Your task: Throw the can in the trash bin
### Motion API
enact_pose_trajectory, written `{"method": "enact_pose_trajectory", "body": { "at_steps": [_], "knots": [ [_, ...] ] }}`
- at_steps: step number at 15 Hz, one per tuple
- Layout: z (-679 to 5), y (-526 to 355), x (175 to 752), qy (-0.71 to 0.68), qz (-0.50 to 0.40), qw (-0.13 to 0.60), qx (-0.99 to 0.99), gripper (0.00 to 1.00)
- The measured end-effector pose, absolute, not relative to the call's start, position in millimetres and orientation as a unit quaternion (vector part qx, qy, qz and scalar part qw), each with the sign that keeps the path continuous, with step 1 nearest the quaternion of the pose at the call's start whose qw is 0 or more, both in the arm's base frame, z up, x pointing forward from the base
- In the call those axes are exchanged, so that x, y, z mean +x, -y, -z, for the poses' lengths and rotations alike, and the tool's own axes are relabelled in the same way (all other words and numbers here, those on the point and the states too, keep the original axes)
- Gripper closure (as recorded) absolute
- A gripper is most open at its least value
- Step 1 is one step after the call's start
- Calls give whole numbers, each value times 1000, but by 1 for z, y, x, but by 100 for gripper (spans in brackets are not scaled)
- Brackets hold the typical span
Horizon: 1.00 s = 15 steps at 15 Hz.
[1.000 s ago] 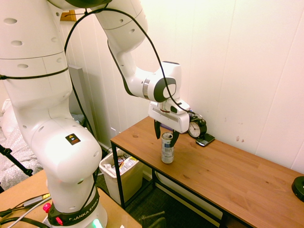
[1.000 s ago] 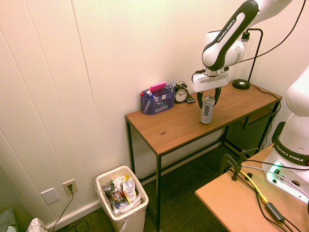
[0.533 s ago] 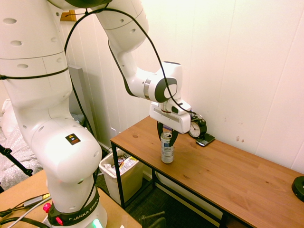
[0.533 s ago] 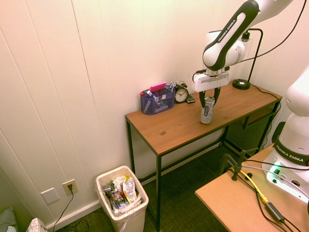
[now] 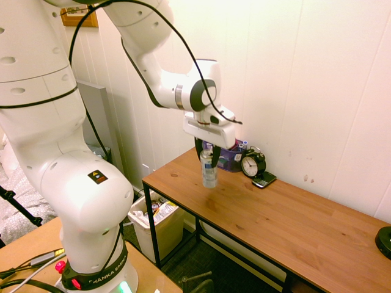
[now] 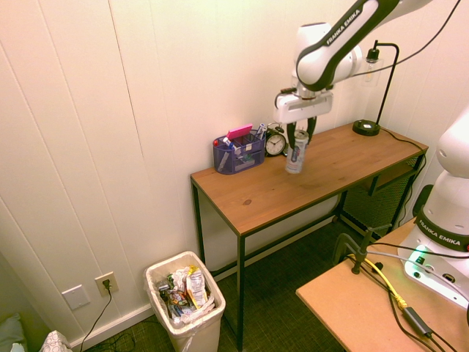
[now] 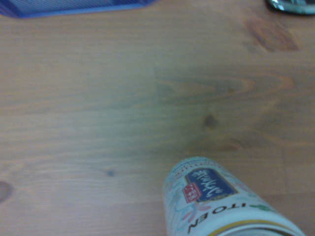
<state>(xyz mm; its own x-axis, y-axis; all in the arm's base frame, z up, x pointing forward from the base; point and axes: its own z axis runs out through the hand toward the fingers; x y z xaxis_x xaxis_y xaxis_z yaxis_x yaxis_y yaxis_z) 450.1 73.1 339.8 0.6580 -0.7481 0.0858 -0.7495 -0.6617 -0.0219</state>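
The can (image 5: 209, 170) hangs upright above the table (image 5: 293, 220), its top clamped between the closed jaws

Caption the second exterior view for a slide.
Claw holds the can lifted above the wooden table; trash bin waits on the floor.

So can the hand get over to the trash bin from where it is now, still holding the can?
Probably yes. The hand has the can lifted off the table, and the trash bin sits open on the floor past the table's end. Nothing blocks the way, though it's a long reach down.
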Motion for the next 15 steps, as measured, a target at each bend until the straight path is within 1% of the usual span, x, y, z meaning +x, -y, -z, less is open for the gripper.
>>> {"method": "enact_pose_trajectory", "body": {
  "at_steps": [3,5,7,10,11,15],
  "knots": [
    [-409,-172,464,371,-75,3,926,100],
    [-432,-235,473,344,-84,8,935,100],
    [-422,-296,483,313,-82,22,946,100],
    [-386,-370,500,275,-61,34,959,100],
    [-376,-388,505,267,-52,38,962,0],
    [-345,-426,527,260,-30,52,964,0]
  ]
}}
